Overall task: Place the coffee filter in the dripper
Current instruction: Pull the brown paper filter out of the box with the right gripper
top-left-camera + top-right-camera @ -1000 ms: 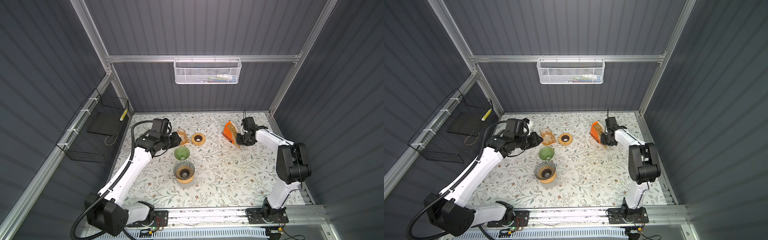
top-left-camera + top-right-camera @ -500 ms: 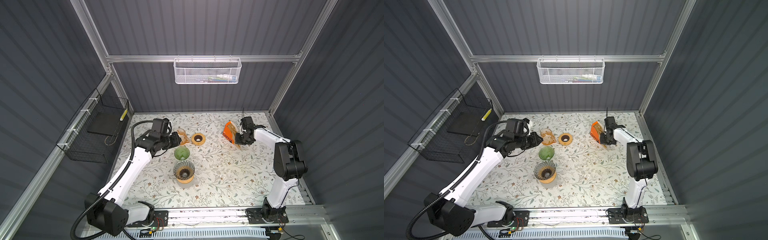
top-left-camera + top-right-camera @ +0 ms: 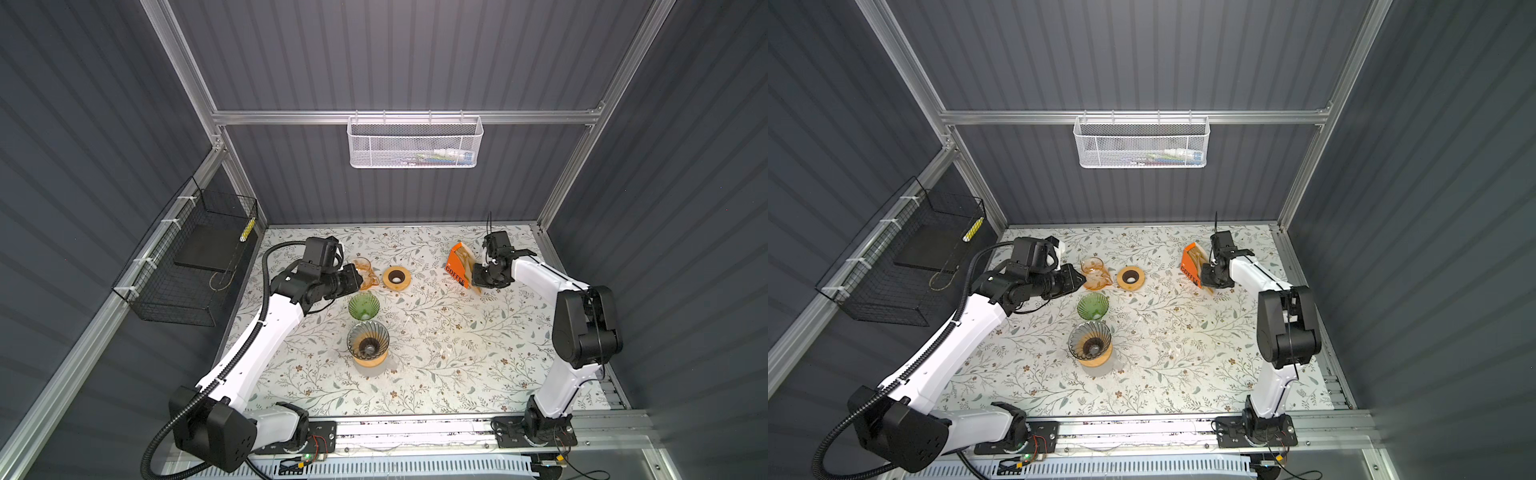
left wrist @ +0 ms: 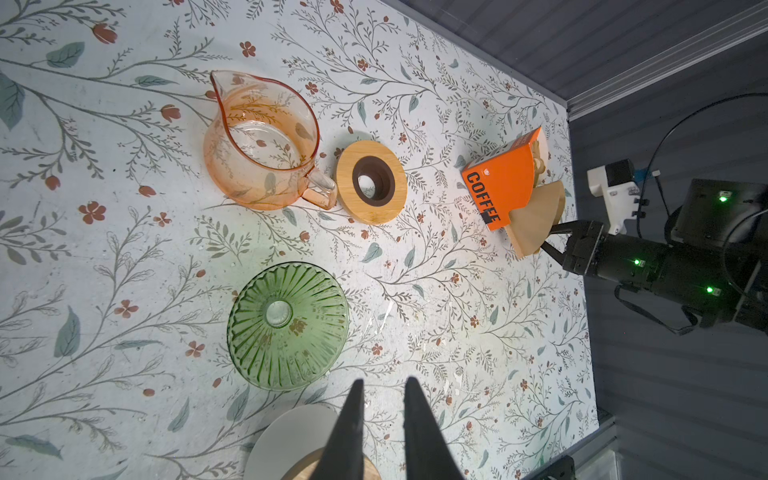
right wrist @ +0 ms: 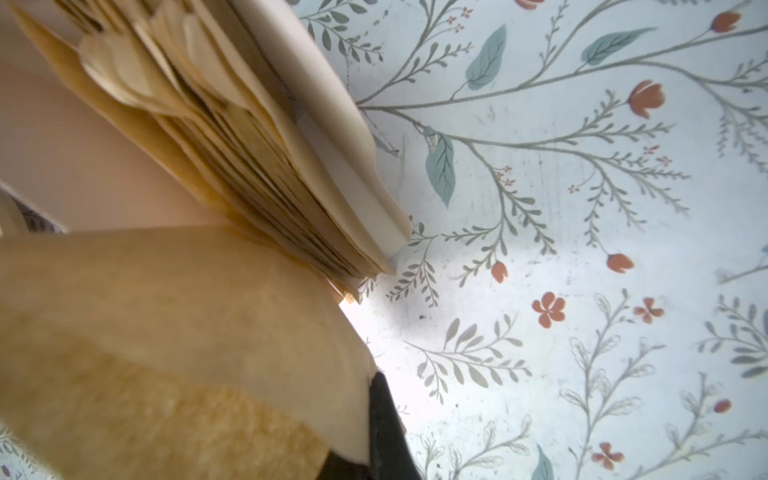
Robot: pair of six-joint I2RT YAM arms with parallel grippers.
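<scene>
A brown paper coffee filter (image 4: pixel 536 220) sticks out of the stack in the orange COFFEE box (image 3: pixel 456 268) at the back right. My right gripper (image 4: pixel 547 237) is shut on the filter's edge. In the right wrist view the filter (image 5: pixel 166 332) covers all but one dark finger (image 5: pixel 382 419). A green ribbed glass dripper (image 3: pixel 363 305) stands empty mid-table, and a smoky glass dripper on a wooden base (image 3: pixel 368 344) stands in front of it. My left gripper (image 4: pixel 384 380) hovers near the green dripper (image 4: pixel 286 326), its jaws slightly apart and holding nothing.
An orange glass pitcher (image 4: pixel 259 145) and a wooden ring (image 4: pixel 371 182) sit behind the green dripper. A black wire basket (image 3: pixel 187 266) hangs on the left wall and a white mesh basket (image 3: pixel 414 143) on the back wall.
My right gripper has closed on the filter at the box, and its arm has drawn slightly up and back from the box. The left arm has not moved.
</scene>
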